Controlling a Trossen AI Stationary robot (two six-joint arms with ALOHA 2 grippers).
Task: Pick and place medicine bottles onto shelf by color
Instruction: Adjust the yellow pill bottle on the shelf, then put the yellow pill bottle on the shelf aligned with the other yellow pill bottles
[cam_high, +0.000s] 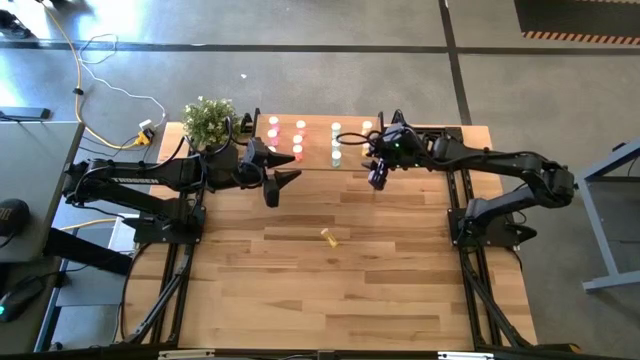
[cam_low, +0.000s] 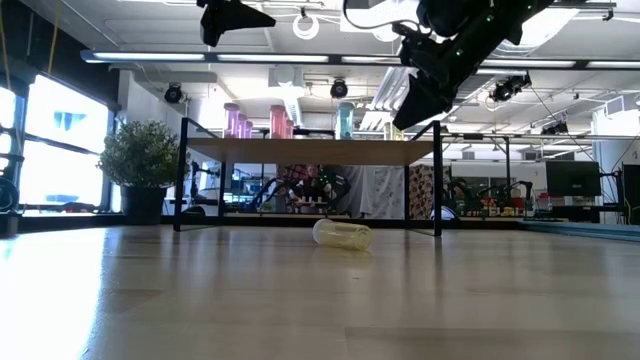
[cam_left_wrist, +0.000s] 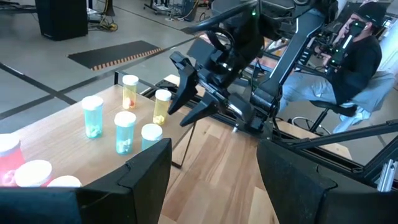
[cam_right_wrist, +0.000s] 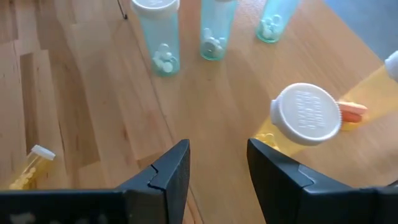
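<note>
Right end effector (cam_high: 378, 182) fingers apart, empty, above shelf (cam_high: 352, 168) edge; sorted bottles stand just beyond it. One yellow bottle (cam_high: 329, 237) left lying on table (cam_high: 300, 290), well below.

From my station I find almost no legible text. The one marking I can make out is pale lettering along the upper link of the left arm (cam_high: 125, 180) in the high view; it appears to be a brand name, but I cannot read the letters with confidence. The white cap (cam_right_wrist: 306, 114) of the yellow bottle in the right wrist view carries raised embossing, too fine to read. I find no readable labels on the other bottles.
</note>
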